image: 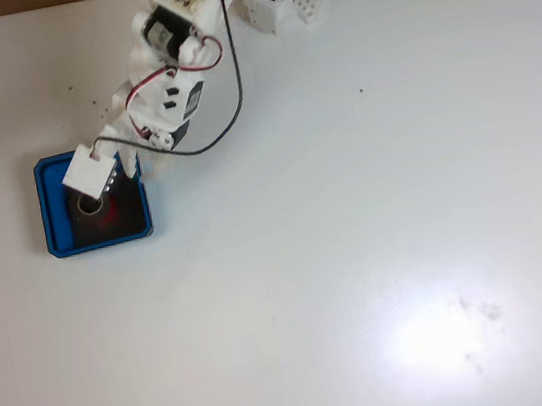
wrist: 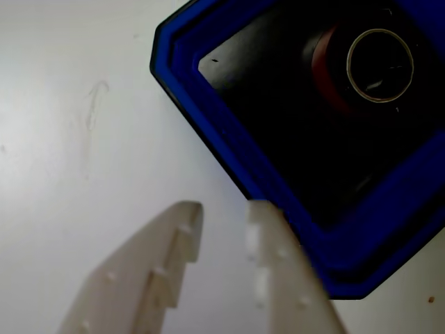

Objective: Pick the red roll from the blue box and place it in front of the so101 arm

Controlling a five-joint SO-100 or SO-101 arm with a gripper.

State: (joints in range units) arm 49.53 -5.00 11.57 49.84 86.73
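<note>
The roll (wrist: 334, 66) is lying in the box (image: 54, 208) at the left of the fixed view. The arm (image: 167, 71) is being held over it for a grasp, with its jaws slightly parted and empty above the bench (image: 378, 248).
</note>
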